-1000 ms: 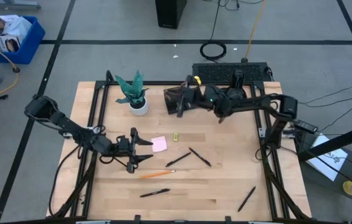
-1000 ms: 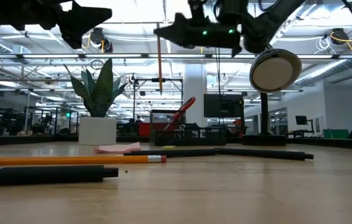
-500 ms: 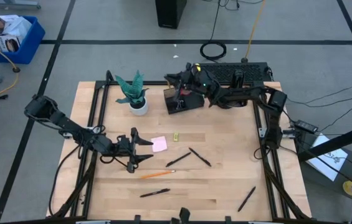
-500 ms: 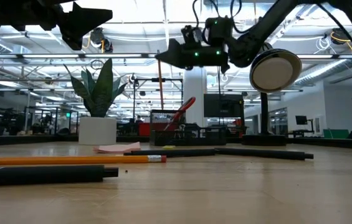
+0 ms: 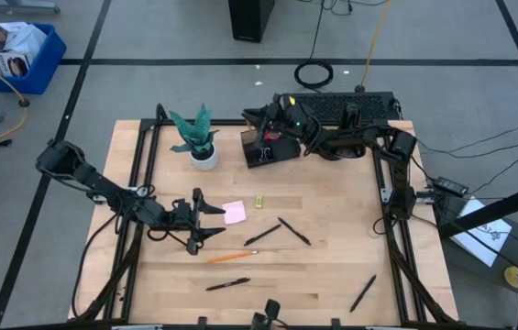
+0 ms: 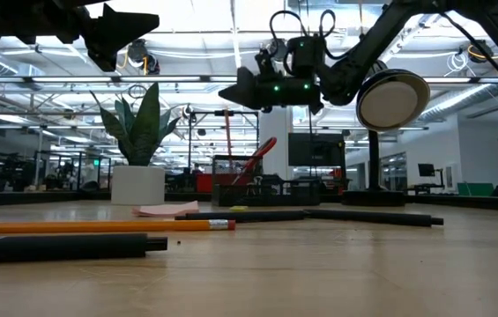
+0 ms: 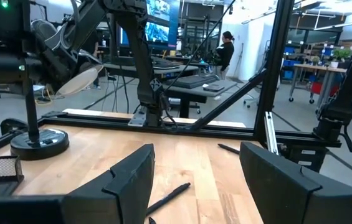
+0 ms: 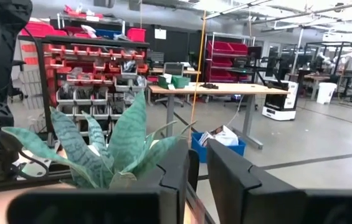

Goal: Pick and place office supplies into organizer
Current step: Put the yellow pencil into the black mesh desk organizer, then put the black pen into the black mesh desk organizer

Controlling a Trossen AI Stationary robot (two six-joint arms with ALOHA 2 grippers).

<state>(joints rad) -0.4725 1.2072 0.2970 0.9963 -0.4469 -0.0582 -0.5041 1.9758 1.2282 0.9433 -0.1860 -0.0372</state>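
The dark organizer [image 5: 264, 148] stands at the far middle of the table, with red-handled scissors [image 6: 263, 151] in it. An orange pencil [image 6: 226, 145] stands upright in it, its lower end hidden inside. My right gripper [image 6: 229, 93] hovers just above the pencil's top, its fingers [image 8: 182, 174] a narrow gap apart with nothing between them. My left gripper [image 5: 205, 221] hangs wide open and empty above the table beside the pink sticky-note pad [image 5: 234, 213]. A second orange pencil [image 5: 232, 258], several black pens [image 5: 262, 235] and a tiny yellow piece [image 5: 259, 201] lie on the table.
A teal plant in a white pot [image 5: 201, 142] stands left of the organizer. A round disc on a black stand [image 6: 392, 99] is near the right arm. More pens lie near the front edge [image 5: 227, 284] and at the front right [image 5: 363, 292].
My right gripper has gone toward the far edge and down over the organizer. The orange pencil that hung from it has gone down farther than the gripper. It now stands in the organizer with its top below the fingers.
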